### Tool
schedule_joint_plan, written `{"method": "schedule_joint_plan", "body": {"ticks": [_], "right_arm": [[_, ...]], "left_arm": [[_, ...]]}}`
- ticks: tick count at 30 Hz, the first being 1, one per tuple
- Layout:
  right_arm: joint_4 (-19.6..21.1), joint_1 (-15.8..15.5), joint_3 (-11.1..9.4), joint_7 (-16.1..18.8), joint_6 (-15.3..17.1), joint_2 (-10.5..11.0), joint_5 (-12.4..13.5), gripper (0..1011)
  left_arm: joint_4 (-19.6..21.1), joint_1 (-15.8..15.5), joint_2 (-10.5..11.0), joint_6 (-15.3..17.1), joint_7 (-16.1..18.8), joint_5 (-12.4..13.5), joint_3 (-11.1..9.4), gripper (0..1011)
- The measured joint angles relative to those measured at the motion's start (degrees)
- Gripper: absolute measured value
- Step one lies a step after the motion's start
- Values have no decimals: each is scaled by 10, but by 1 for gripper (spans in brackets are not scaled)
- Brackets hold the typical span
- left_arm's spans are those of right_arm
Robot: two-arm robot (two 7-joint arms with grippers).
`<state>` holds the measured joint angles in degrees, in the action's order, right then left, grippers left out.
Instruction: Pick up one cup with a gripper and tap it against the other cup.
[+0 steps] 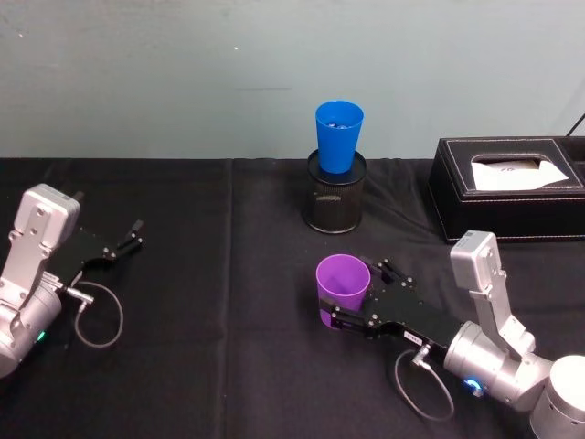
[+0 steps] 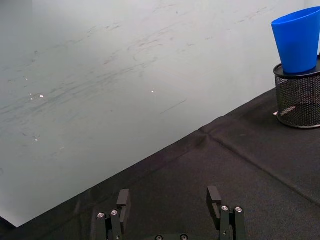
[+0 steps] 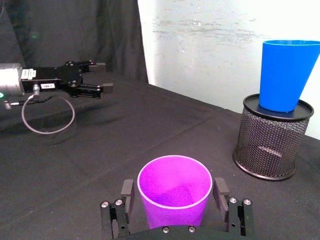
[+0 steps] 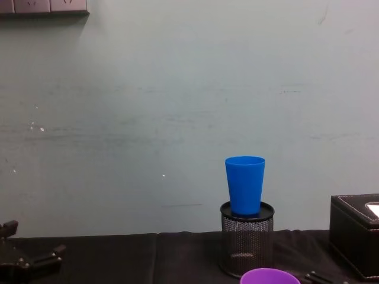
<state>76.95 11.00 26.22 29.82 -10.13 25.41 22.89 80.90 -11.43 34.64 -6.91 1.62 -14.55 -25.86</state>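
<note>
The purple cup (image 1: 343,283) stands upright on the black cloth at centre right, its rim also showing in the chest view (image 4: 269,276). My right gripper (image 1: 354,294) is open and straddles it low down, a finger on each side with small gaps, as the right wrist view shows (image 3: 173,192). The blue cup (image 1: 338,135) stands upright on top of a black mesh cylinder (image 1: 335,203) farther back, apart from the purple cup (image 3: 174,189). My left gripper (image 1: 135,234) rests open at the far left, with nothing between its fingers (image 2: 168,200).
A black tissue box (image 1: 507,187) sits at the back right, close to the right arm. Loose cable loops lie by each wrist. A pale wall closes off the table's far edge.
</note>
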Motion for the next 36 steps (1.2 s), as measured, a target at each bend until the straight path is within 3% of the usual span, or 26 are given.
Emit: {"method": "schedule_joint_plan", "body": {"ticks": [9,17,27,36], "right_arm": [[-24,15,-3,4,-5,-23,-17,1003],[-25,16,-3,4,-4,-23,-18,997],[-23,15,-3,4,-5,-22,-17,790],[-12,12,-7,4,3,-19,-17,749]], "left_arm": [[0,0,0,0,0,0,0,1000],[0,0,0,0,0,0,0,1000],[0,0,0,0,0,0,0,1000],[0,0,0,0,0,0,0,1000]]}}
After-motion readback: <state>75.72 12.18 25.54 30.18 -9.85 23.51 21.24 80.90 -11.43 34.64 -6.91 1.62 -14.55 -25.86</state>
